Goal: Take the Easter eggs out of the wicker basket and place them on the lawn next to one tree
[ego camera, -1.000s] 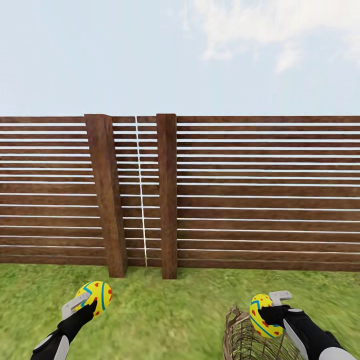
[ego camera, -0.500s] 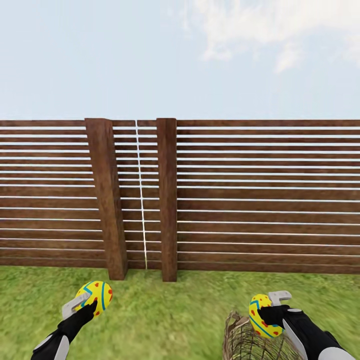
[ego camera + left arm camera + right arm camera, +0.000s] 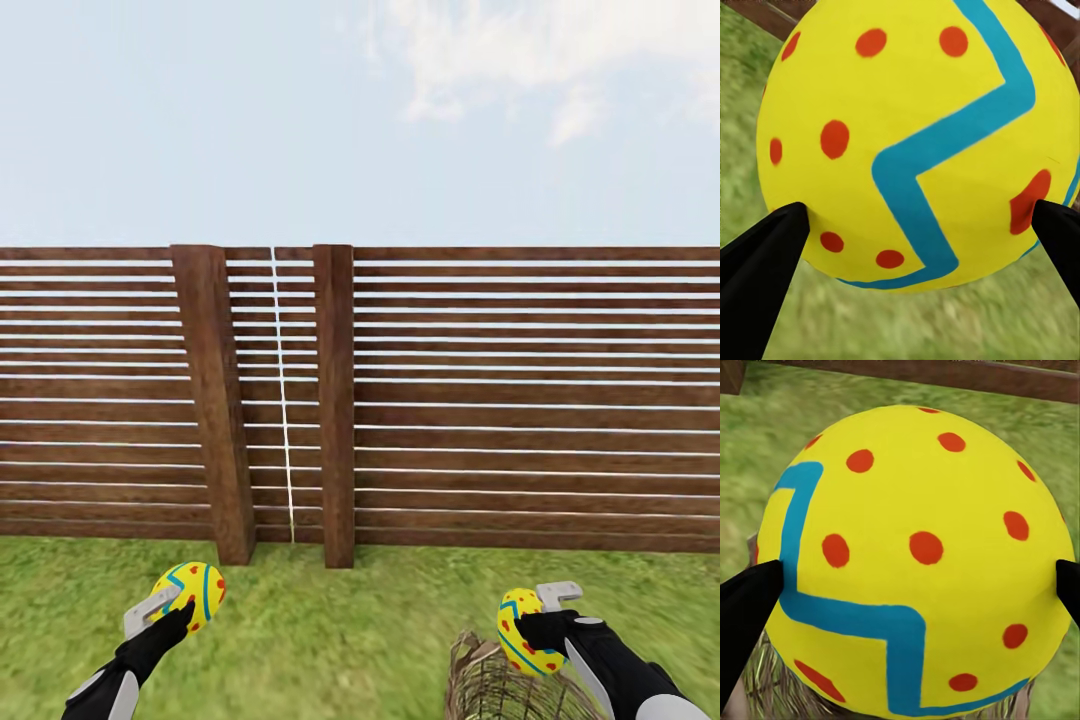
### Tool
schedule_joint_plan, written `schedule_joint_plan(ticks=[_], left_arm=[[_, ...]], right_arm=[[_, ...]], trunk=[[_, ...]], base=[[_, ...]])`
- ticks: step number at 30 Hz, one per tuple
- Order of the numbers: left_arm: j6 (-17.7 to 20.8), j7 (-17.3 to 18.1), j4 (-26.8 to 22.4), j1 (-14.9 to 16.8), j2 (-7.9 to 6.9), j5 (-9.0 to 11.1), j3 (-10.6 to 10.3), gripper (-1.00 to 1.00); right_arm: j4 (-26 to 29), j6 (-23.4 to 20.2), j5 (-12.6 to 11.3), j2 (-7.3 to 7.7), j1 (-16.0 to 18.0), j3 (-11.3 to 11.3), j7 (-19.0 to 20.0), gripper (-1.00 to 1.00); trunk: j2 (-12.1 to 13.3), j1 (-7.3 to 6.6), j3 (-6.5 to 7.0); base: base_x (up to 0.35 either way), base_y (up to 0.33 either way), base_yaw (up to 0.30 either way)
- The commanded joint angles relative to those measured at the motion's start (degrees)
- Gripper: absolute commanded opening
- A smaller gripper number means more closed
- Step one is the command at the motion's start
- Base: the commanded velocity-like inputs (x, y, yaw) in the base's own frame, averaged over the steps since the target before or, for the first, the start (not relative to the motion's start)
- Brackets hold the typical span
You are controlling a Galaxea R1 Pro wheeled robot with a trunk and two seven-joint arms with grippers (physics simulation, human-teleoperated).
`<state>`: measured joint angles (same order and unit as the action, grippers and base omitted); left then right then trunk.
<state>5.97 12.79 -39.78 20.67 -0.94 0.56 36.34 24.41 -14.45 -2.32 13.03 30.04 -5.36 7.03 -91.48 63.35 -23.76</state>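
Note:
My left gripper (image 3: 172, 607) is shut on a yellow Easter egg (image 3: 193, 593) with blue zigzag and red dots, held above the lawn (image 3: 330, 630) at lower left. In the left wrist view that egg (image 3: 915, 142) sits between two black fingertips (image 3: 765, 247). My right gripper (image 3: 540, 612) is shut on a second egg (image 3: 522, 632), just above the rim of the wicker basket (image 3: 490, 685) at the bottom right. The right wrist view has this egg (image 3: 915, 562) between its black fingertips (image 3: 746, 592), with wicker below. The third egg and the tree are out of view.
A brown horizontal-slat wooden fence (image 3: 500, 400) runs across the whole width ahead, with two thick posts (image 3: 215, 400) left of the middle. Green grass lies between me and the fence. Sky shows above it.
The fence has slid slightly down in the picture and the basket sits lower and farther at the bottom edge, so the camera has shifted. Both grippers keep their eggs in the same pose.

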Motion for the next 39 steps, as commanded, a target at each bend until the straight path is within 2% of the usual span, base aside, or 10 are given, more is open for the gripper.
schedule_joint_plan(ticks=[1, 39], left_arm=[[0.44, 0.48, -0.08, 0.05, 0.03, 0.06, 0.31, -1.0], [-1.05, 0.48, 1.28, 0.06, 0.41, -0.03, 0.22, -1.0]], right_arm=[[0.11, -0.32, -0.23, 0.07, 0.02, -0.35, 0.0, -1.0], [0.11, -0.32, -0.15, -0.46, 0.02, -0.44, 0.0, -1.0]], trunk=[[0.38, -0.23, 0.11], [15.62, -8.58, 6.94]], base=[[0.0, 0.0, 0.0], [0.0, 0.0, 0.0]])
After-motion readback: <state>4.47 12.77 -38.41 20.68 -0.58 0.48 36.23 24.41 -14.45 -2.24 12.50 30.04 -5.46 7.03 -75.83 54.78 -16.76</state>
